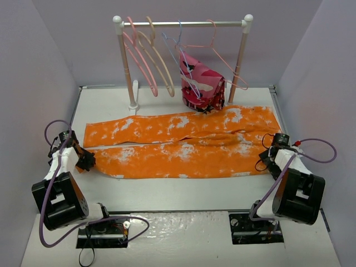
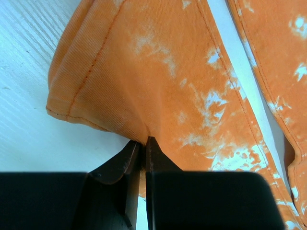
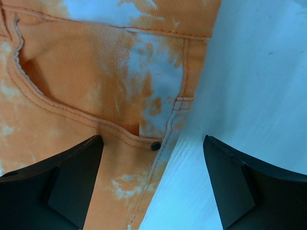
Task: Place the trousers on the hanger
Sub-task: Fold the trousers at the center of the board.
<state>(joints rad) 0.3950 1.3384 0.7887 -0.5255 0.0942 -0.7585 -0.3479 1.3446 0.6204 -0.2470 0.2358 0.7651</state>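
Left gripper [image 2: 144, 142] was pinched shut on the near cuff at the left end of the trousers [image 1: 183, 146], probably to lift that leg. Behind the flat-lying trousers hung the pink hanger [image 1: 153, 90], not yet used. Over their right-end waistband, the right gripper [image 3: 152, 140] hovered open, seemingly ready to grab.

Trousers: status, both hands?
Left hand shut on trousers leg hem. Right hand open at waistband. Hanger on rail, untouched; camo garment hangs nearby.
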